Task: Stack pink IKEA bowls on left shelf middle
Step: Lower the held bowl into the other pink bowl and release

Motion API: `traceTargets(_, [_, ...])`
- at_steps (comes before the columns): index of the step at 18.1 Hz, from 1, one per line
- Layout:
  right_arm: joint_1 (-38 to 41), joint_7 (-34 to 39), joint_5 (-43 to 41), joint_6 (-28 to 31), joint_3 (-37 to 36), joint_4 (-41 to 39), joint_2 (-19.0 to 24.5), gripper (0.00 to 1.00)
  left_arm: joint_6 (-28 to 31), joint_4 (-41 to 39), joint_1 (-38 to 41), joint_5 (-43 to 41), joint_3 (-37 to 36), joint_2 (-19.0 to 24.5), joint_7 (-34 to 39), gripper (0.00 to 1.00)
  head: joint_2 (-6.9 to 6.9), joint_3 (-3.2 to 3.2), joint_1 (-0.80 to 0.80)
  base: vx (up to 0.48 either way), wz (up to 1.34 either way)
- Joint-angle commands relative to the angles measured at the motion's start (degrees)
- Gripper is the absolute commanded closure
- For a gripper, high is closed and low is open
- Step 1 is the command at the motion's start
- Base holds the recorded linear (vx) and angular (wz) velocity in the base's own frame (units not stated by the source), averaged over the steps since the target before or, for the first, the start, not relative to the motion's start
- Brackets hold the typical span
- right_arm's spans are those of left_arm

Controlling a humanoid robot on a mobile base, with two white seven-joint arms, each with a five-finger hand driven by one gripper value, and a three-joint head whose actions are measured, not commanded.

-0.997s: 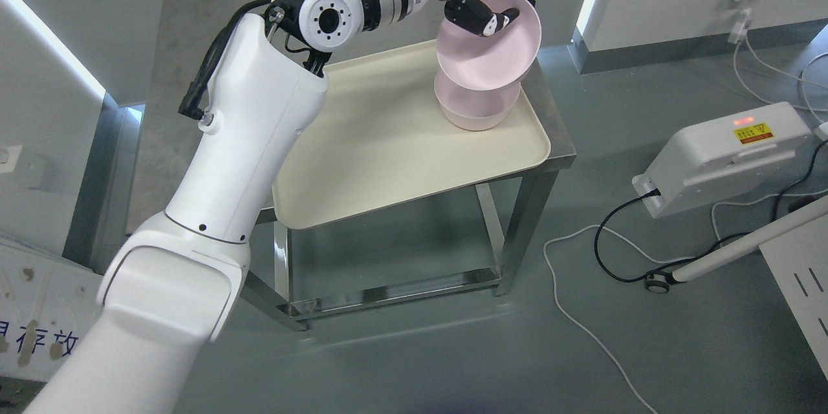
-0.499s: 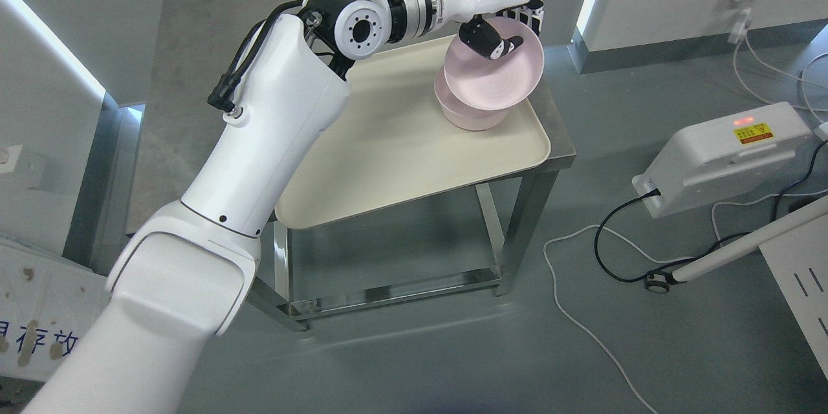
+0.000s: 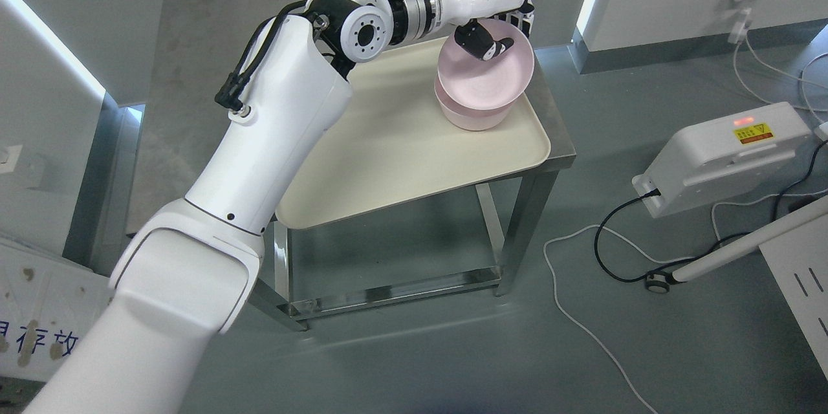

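Head view: the white left arm reaches from the lower left across a cream rectangular plastic tray (image 3: 394,142) on a small steel table (image 3: 561,156). Its left hand (image 3: 493,32) pinches the far rim of a shallow pink bowl (image 3: 485,74), thumb inside, fingers behind, tilted over a second pink bowl (image 3: 471,118) at the tray's far right corner. Nothing blocks them. Nearby on the floor sit a white box device (image 3: 724,158) and cables (image 3: 582,310).
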Motion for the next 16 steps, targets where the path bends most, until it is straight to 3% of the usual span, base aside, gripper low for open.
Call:
traceTargets(1, [0.0,0.0,0.0,0.0,0.0,0.0,-1.0,0.0,-0.9,2.0,0.2,-2.6,0.8,0.6,-0.2,0.95,0.0,0.0,0.0,0.0,0.0])
traceTargets(3, [0.0,0.0,0.0,0.0,0.0,0.0,-1.0,0.0,-1.3,2.0,0.5,-2.6,0.9,0.6,-0.4,0.93,0.0,0.0,0.0,0.0,0.0])
traceTargets(4, [0.0,0.0,0.0,0.0,0.0,0.0,-1.0,0.0,-1.3,2.0,0.5,-2.6,1.1,0.6,-0.4,0.85,0.0,0.0,0.0,0.0,0.0])
traceTargets(6, [0.0,0.0,0.0,0.0,0.0,0.0,-1.0,0.0,-1.3,1.8,0.7,-2.6,2.8,0.6,-0.4,0.58,0.0,0.0,0.0,0.0,0.0])
traceTargets(8, [0.0,0.0,0.0,0.0,0.0,0.0,-1.0,0.0,-1.6,1.3,0.7,-2.1,5.2,0.6,-1.3,0.47,0.0,0.0,0.0,0.0,0.0])
traceTargets(10, [0.0,0.0,0.0,0.0,0.0,0.0,-1.0,0.0,-3.1,0.3,0.9,-1.4,13.2,0.6,-2.0,0.38,0.0,0.0,0.0,0.0,0.0])
traceTargets(12, [0.0,0.0,0.0,0.0,0.0,0.0,-1.0,0.0,-4.7,-2.5,3.1,4.7,26.7,0.6,-2.0,0.34,0.0,0.0,0.0,0.0,0.0])
traceTargets(13, [0.0,0.0,0.0,0.0,0.0,0.0,-1.0,0.0,-4.9,-4.4,5.9,13.5,30.0,0.6,-2.0,0.34,0.0,0.0,0.0,0.0,0.0])
traceTargets(15, [0.0,0.0,0.0,0.0,0.0,0.0,-1.0,0.0,-5.9,-9.0,10.2,22.2,30.8,0.6,-2.0,0.25,0.0,0.0,0.0,0.0,0.0])
traceTargets(16, [0.0,0.0,0.0,0.0,0.0,0.0,-1.0,0.0,-6.5,-12.0,13.9,22.5,30.0,0.6,-2.3,0.23,0.0,0.0,0.0,0.0,0.0])
